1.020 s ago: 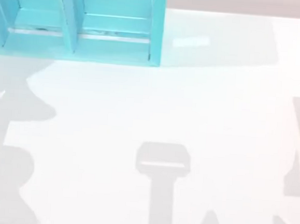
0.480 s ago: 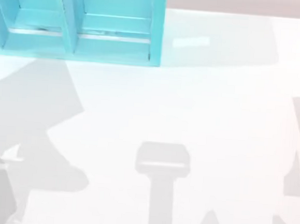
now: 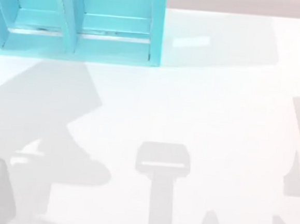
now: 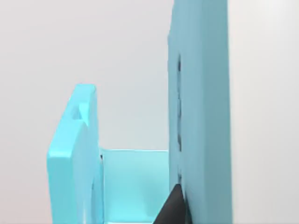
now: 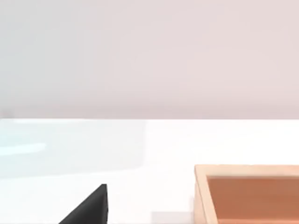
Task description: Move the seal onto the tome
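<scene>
Standing at the desk's (image 3: 202, 111) far left corner: teal shelf (image 3: 79, 21) | wooden box (image 5: 247, 193) lying on desk | jaws' state: cannot tell.

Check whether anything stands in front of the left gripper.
The teal shelf unit stands close ahead of the left gripper, at the table's far left. Whether it blocks the way to the seal, I cannot tell.
</scene>
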Controlling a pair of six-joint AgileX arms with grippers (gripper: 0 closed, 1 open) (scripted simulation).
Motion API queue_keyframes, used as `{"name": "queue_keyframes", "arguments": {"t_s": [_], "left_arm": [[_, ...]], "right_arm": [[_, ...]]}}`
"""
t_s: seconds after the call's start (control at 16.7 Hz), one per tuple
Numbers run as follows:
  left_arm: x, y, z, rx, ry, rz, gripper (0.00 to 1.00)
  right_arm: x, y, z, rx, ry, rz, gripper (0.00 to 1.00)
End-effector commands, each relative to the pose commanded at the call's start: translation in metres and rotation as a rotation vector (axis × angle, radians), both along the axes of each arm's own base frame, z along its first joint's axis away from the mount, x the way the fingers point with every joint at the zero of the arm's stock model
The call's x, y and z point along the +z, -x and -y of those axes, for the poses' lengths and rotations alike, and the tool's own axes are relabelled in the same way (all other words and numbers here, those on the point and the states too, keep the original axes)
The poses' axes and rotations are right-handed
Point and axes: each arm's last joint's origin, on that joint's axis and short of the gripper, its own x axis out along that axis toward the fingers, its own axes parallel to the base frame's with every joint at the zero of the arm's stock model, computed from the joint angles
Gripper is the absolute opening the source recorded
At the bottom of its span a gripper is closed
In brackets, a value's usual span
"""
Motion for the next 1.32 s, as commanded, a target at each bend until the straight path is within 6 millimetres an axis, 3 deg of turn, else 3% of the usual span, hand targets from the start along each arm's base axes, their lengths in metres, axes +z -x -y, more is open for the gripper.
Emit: {"name": "queue_keyframes", "arguments": {"t_s": [0.18,0.36,0.72,1.02,1.32], "left_arm": [[0.014,-0.02,0.035,-0.006,0.111,0.02,0.0],[0.021,-0.043,0.087,-0.018,0.298,0.007,0.0],[0.005,-0.071,0.229,0.017,0.771,-0.155,0.0],[-0.042,-0.055,0.36,0.184,1.072,-0.309,0.0],[-0.1,-0.008,0.467,0.355,1.257,-0.284,0.0]], "right_arm": [[0.0,0.0,0.0,0.0,0.0,0.0,1.0],[0.0,0.0,0.0,0.0,0.0,0.0,1.0],[0.0,0.0,0.0,0.0,0.0,0.0,1.0],[0.0,0.0,0.0,0.0,0.0,0.0,1.0],[0.0,0.0,0.0,0.0,0.0,0.0,1.0]]}}
